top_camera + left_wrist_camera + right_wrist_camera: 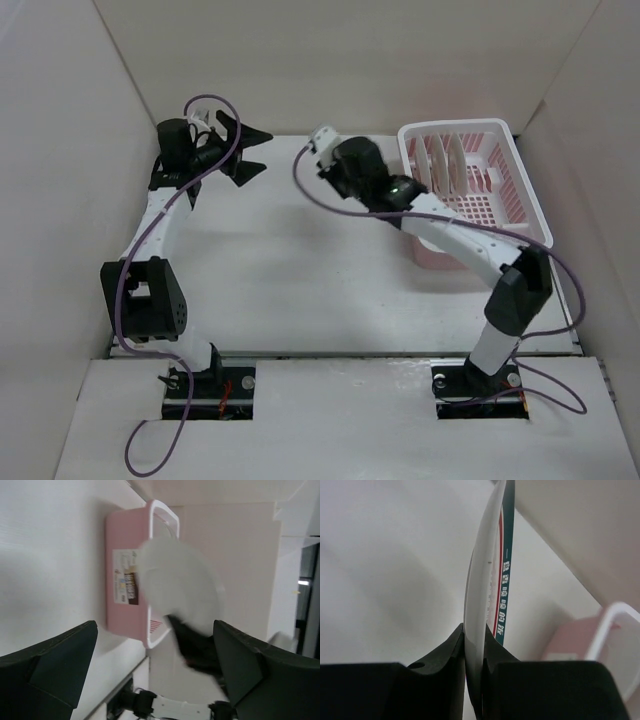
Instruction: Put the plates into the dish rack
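**Plate pinched in right end effector**

Top: plate is above the surface, left of the dish rack. Left end effector is spread, empty.
Left wrist: plate blurred in front of the rack.
Right wrist: edge-on rim pinch. Probably stiff, glazed, slippery, breakable, so grip deep on the rim.

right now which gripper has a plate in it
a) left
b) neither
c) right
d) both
C: the right gripper is pinched shut on the edge of the green-rimmed plate, while the left gripper stands wide open with nothing between its fingers.
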Available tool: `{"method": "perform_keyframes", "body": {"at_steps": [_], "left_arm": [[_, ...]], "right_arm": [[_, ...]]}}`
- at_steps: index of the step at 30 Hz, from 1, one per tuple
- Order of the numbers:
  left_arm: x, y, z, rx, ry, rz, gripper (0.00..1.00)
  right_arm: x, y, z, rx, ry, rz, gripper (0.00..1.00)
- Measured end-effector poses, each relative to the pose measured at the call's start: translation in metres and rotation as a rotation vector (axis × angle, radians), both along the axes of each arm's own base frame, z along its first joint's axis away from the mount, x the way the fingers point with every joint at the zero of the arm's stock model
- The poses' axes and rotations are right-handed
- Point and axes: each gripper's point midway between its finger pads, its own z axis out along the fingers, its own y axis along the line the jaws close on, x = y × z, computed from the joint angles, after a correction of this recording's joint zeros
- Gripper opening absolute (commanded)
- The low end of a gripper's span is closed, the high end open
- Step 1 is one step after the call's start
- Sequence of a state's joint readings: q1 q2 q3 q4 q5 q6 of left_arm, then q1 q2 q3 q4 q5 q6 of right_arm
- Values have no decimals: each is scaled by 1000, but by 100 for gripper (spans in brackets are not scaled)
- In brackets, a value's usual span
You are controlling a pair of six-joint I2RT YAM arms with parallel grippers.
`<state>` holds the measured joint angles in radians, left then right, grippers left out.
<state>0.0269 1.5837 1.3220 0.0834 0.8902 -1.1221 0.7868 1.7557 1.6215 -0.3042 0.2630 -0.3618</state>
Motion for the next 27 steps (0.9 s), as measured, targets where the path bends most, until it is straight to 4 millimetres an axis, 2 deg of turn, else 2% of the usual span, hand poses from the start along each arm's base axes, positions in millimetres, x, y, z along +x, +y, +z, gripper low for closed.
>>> {"method": "perform_keyframes", "body": {"at_steps": [1, 5, 7, 9, 11, 13, 15, 17, 19, 22, 25, 27], "left_arm": [[1, 3, -4, 21, -4, 10, 100], [3, 15, -31, 146, 14, 52, 100], [1, 19, -44, 202, 32, 61, 100], [0, 22, -52, 245, 31, 62, 100], [-1, 23, -58, 283, 27, 59, 100], [-3, 23, -64, 321, 25, 55, 100], [-6, 21, -69, 351, 30, 46, 100], [-8, 15, -69, 376, 28, 29, 100], [-9, 11, -66, 391, 10, 17, 100], [-9, 4, -60, 406, -21, -2, 100], [-10, 3, -60, 417, -28, -9, 100], [-11, 3, -61, 425, -27, -13, 100]], "right_arm": [[1, -11, 4, 23, 20, -24, 1], [35, -131, 96, 210, -60, -249, 2], [40, -190, 139, 284, -133, -341, 2], [35, -248, 173, 329, -212, -452, 0], [22, -286, 194, 350, -270, -528, 0], [14, -303, 204, 357, -297, -553, 0], [14, -311, 204, 358, -296, -553, 0], [23, -320, 193, 360, -268, -545, 0], [36, -333, 174, 364, -218, -551, 0], [54, -356, 134, 388, -124, -555, 0], [63, -373, 95, 405, -29, -567, 0], [70, -377, 80, 416, 9, -559, 0]]}}
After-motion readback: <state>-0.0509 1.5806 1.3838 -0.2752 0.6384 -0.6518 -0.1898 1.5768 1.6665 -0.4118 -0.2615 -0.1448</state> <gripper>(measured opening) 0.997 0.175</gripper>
